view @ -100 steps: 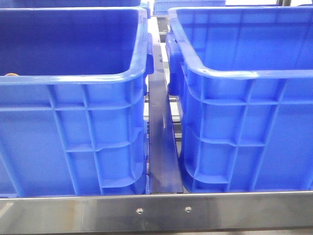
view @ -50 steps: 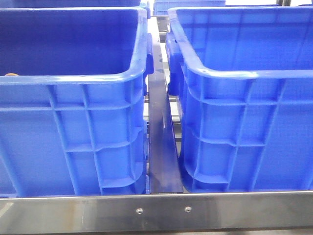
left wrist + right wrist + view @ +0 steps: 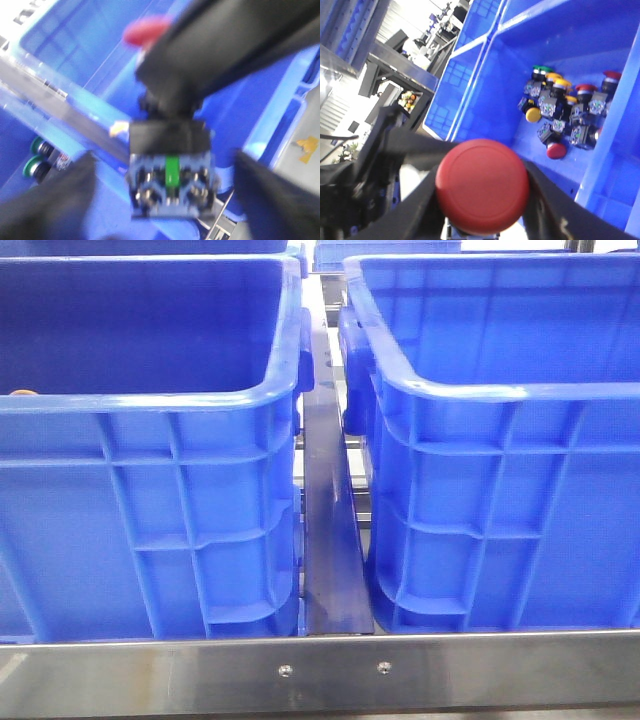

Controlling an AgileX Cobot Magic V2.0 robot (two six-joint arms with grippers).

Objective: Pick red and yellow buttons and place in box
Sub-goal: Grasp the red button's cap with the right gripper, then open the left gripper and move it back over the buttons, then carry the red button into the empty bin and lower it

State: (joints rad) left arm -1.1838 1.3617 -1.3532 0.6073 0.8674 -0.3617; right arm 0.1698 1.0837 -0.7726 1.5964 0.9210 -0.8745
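Looking forward over the table, the front view gives only two blue crates, left (image 3: pixel 150 490) and right (image 3: pixel 510 500), on a steel rail (image 3: pixel 320 675); no arms visible. Left wrist view: left gripper (image 3: pixel 167 180) is open around a button's contact block (image 3: pixel 170 177), its red cap (image 3: pixel 145 31) blurred, above a blue crate. Right wrist view: right gripper (image 3: pixel 482 200) grips a red button (image 3: pixel 482 186) by its cap, over a crate with a pile of red, yellow and green buttons (image 3: pixel 565 112).
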